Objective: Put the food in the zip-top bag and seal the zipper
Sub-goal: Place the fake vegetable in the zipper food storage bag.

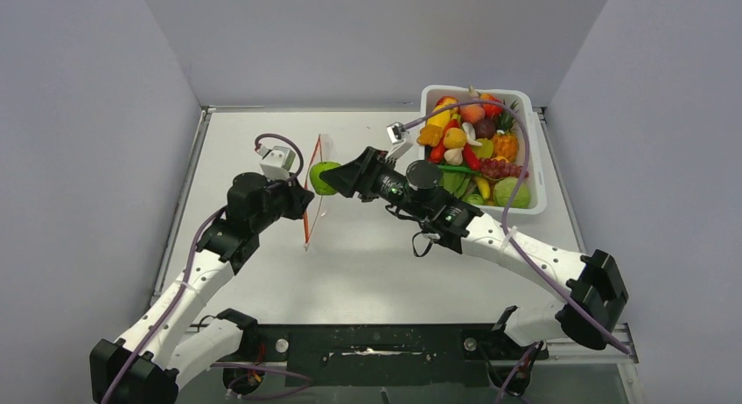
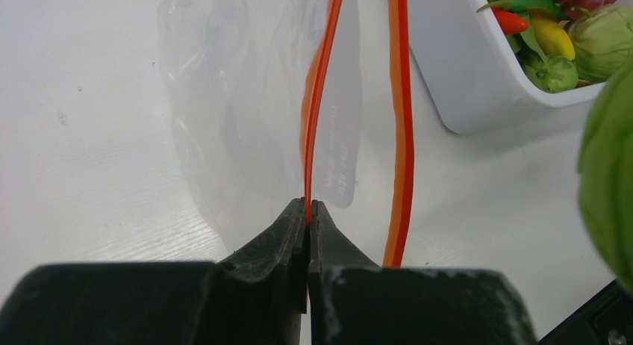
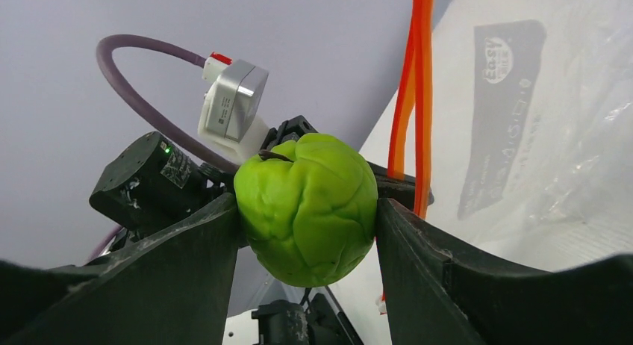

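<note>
The clear zip-top bag [image 2: 224, 98] hangs from my left gripper, its mouth held apart. My left gripper [image 2: 307, 204] is shut on one lip of the red-orange zipper [image 2: 317, 98]; the other lip [image 2: 401, 121] hangs free to the right. From above, the zipper [image 1: 313, 190] is a thin red line by the left gripper [image 1: 306, 198]. My right gripper [image 3: 306, 203] is shut on a lumpy green toy vegetable [image 3: 306, 207], held in the air just right of the bag's mouth [image 1: 322, 177]. More food [image 1: 472, 142] is piled in the tub.
A white rectangular tub [image 1: 535, 203] stands at the back right, full of several toy fruits and vegetables. Its near corner [image 2: 463, 84] is well to the right of the bag's free lip. The left wrist camera and purple cable [image 3: 231, 106] sit just behind the green vegetable.
</note>
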`<state>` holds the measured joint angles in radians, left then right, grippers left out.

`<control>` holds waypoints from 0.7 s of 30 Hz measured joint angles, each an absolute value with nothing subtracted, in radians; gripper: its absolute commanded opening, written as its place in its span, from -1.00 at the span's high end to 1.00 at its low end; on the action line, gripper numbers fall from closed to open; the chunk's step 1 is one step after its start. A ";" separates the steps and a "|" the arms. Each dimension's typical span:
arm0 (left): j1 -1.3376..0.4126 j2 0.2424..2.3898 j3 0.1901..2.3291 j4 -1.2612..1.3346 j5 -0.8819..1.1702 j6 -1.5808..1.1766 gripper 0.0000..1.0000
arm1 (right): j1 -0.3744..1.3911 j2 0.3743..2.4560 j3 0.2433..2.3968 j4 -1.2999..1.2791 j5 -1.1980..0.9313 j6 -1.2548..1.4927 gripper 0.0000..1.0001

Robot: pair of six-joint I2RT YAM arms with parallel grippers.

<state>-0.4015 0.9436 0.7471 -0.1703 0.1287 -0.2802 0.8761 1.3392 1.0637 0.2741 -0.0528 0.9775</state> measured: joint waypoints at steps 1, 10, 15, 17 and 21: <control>-0.402 0.943 0.747 -0.168 0.132 -0.282 1.00 | 0.879 1.353 1.064 0.289 -0.062 0.985 -0.10; -0.402 0.943 0.739 -0.166 0.144 -0.304 1.00 | 0.884 1.464 1.067 0.306 -0.110 1.033 -0.11; -0.402 0.944 0.734 -0.159 0.155 -0.312 1.00 | 0.884 1.464 1.068 0.311 -0.104 1.040 -0.14; -0.402 0.946 0.734 -0.159 0.162 -0.313 1.00 | 0.883 1.467 1.074 0.289 -0.087 1.037 -0.14; -0.402 0.946 0.733 -0.155 0.165 -0.315 1.00 | 0.870 1.467 1.075 0.227 -0.043 1.031 -0.14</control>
<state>-0.4015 0.9463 0.7334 -0.1555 0.1650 -0.3145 0.8700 1.4670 1.0748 0.2272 -0.0425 1.0306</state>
